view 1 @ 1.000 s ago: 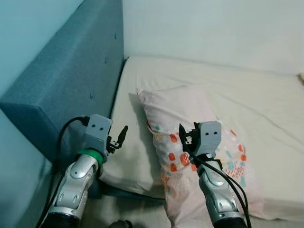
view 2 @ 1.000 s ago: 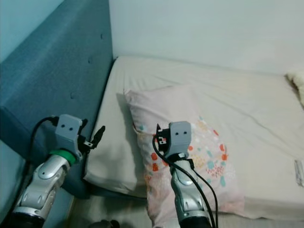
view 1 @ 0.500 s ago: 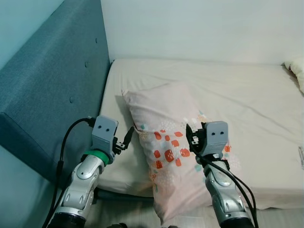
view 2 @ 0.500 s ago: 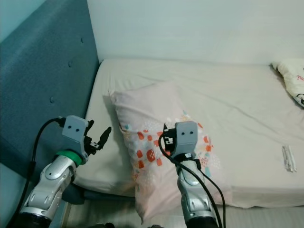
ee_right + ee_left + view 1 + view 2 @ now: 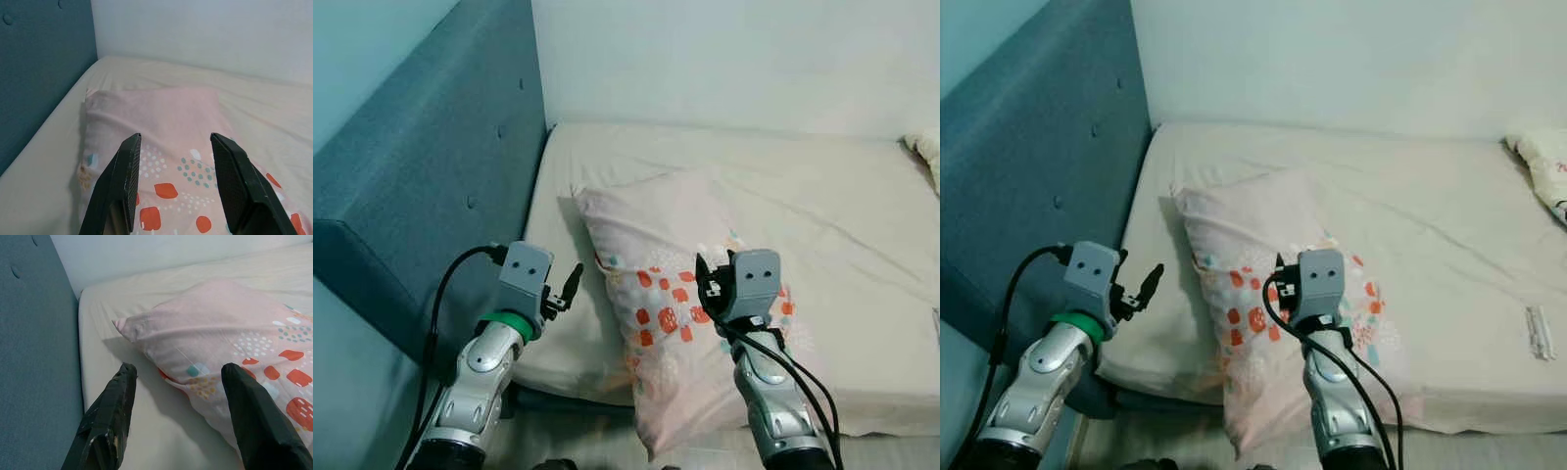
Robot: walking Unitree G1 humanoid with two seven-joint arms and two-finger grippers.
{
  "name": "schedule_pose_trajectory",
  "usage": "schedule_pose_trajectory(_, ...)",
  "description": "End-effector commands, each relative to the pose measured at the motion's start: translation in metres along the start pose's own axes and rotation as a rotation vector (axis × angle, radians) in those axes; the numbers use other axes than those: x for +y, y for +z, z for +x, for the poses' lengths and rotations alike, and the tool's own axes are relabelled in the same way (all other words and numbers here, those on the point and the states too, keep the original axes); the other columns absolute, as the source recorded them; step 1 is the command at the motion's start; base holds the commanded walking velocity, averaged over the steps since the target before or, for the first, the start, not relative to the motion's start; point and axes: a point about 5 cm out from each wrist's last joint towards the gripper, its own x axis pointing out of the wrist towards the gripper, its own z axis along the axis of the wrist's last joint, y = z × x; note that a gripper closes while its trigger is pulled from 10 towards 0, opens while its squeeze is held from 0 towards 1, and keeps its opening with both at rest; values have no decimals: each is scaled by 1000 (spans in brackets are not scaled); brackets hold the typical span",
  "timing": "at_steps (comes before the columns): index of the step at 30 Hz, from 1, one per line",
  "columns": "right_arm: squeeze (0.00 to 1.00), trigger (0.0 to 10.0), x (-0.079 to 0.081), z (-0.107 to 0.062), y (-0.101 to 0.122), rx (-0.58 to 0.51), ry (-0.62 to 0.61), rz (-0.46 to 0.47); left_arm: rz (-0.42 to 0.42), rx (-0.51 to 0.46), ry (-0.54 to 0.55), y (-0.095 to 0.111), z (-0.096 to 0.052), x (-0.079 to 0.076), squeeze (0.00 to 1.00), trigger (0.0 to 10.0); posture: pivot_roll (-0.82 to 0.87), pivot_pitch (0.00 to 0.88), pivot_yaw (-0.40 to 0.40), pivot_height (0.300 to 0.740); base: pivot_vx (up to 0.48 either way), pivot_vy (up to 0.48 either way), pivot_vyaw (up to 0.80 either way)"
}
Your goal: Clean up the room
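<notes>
A pale pink pillow [image 5: 666,255] with red and teal spots lies on the cream mattress [image 5: 822,196], its near end hanging over the bed's front edge. My left gripper [image 5: 566,289] is open, hovering above the mattress just left of the pillow's near left side; in the left wrist view its fingers [image 5: 110,416] frame the pillow [image 5: 220,333]. My right gripper [image 5: 707,282] is open and held above the spotted part of the pillow; the right wrist view shows the pillow [image 5: 161,117] between its fingers [image 5: 122,181].
A tall blue-grey padded headboard [image 5: 440,166] runs along the left of the bed. A pale wall [image 5: 734,59] stands behind. Another white pillow's corner [image 5: 1538,162] lies at the far right, and a small white object [image 5: 1537,331] rests near the mattress's right front edge.
The camera has shifted a little, so the whole scene sits slightly differently in view. Both grippers hold about the same places by the pillow and stay open.
</notes>
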Motion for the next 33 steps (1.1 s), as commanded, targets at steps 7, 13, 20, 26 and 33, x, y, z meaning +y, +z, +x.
schedule_pose_trajectory(7, 0, 10000, -2, -3, -3, 14, -13, 0, -1, 22, 1, -6, -2, -1, 0, 10000, 9, 48, 49, 686, 0, 0, 0)
schedule_pose_trajectory(13, 0, 10000, -2, -2, -3, 17, -17, 7, -3, 20, 5, -6, -1, -1, 0, 10000, 10, 49, 49, 661, 0, 0, 0)
schedule_pose_trajectory(20, 0, 10000, -2, -2, -4, 18, -20, 11, -3, 18, 4, -5, 0, -1, 0, 10000, 9, 48, 52, 636, 0, 0, 0)
schedule_pose_trajectory(26, 0, 10000, -2, -2, -4, 19, -20, 14, -2, 18, 3, -5, 0, -1, 0, 10000, 10, 49, 53, 616, 0, 0, 0)
schedule_pose_trajectory(33, 0, 10000, -3, -2, -3, 13, -21, 22, -4, 18, 4, -5, 0, -1, 0, 10000, 10, 50, 53, 586, 0, 0, 0)
